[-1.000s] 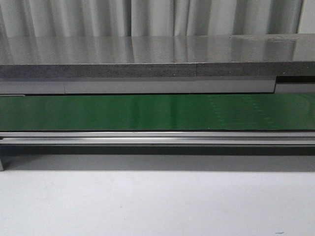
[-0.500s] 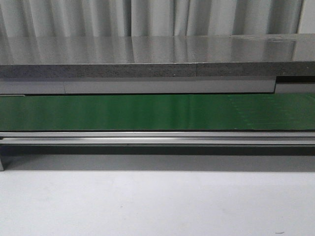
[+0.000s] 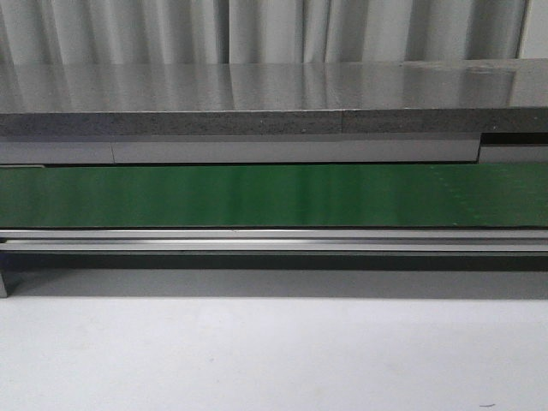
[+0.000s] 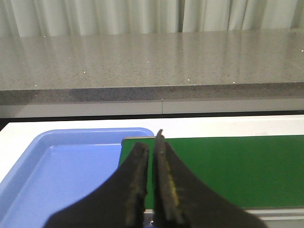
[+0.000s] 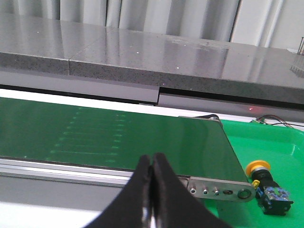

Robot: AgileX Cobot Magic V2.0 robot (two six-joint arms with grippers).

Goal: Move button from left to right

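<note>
1. Comparing front views, only the green belt has visibly moved; it lies bare, so the transfer looks finished.
2. Left claw [image 4: 151, 156], nearly closed and empty, hovers by a blue tray [image 4: 57, 175].
3. Only the right wrist view shows the button [image 5: 266, 183], lying in a green tray [image 5: 280, 147] past the belt's end; right claw [image 5: 151, 172] pinched together, empty.
4. Beyond stands a grey counter [image 3: 257, 98].

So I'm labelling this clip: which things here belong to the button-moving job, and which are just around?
Job:
button, lying in the green tray
green belt
blue tray

Just around:
grey counter
curtain
</note>
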